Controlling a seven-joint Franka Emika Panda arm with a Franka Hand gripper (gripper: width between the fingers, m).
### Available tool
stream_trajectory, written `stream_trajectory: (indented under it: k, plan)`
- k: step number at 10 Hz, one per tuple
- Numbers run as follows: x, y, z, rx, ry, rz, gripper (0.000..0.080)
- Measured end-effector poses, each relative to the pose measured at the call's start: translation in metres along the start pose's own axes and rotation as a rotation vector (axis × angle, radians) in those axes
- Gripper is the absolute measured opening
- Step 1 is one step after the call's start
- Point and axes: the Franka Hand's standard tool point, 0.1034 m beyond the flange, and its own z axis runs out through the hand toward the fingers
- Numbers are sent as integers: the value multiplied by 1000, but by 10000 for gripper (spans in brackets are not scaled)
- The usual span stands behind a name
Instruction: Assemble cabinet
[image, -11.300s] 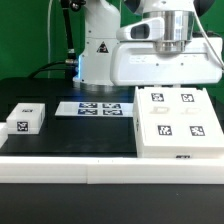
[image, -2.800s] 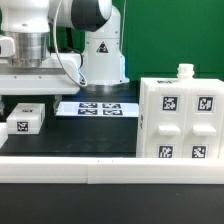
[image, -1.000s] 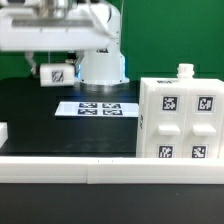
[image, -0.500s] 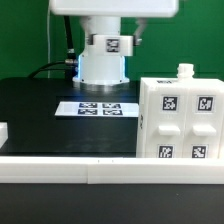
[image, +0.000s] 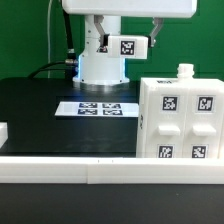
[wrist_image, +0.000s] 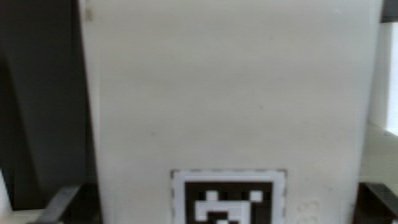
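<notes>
The cabinet (image: 180, 120), a large white box with four tags on its broad face, stands upright on the black table at the exterior view's right. A small white knob (image: 185, 71) sticks up from its top. My gripper (image: 126, 40) is shut on a small white tagged block (image: 127, 46) and holds it high above the table, left of and above the cabinet. In the wrist view the block (wrist_image: 222, 100) fills the picture, its tag (wrist_image: 228, 196) low down, with a dark finger (wrist_image: 59, 205) beside it.
The marker board (image: 97, 108) lies flat on the table under the held block. A small white piece (image: 3, 131) shows at the exterior view's left edge. A white rail (image: 100, 170) runs along the table's front. The robot's base (image: 100, 65) stands behind.
The gripper took the small block from the table at the exterior view's left, lifted it and carried it to the right, now above the marker board and closer to the cabinet.
</notes>
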Motion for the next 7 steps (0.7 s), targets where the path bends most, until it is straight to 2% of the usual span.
stream_trajectory:
  k: [1,2,4,7]
  plan:
    - [0,-2,0,0,0,1,563]
    - [1,-14,-3,2,0,20,563]
    - [14,-41,-9,29,20,27,563]
    - [42,-73,-11,35,46,-4,563]
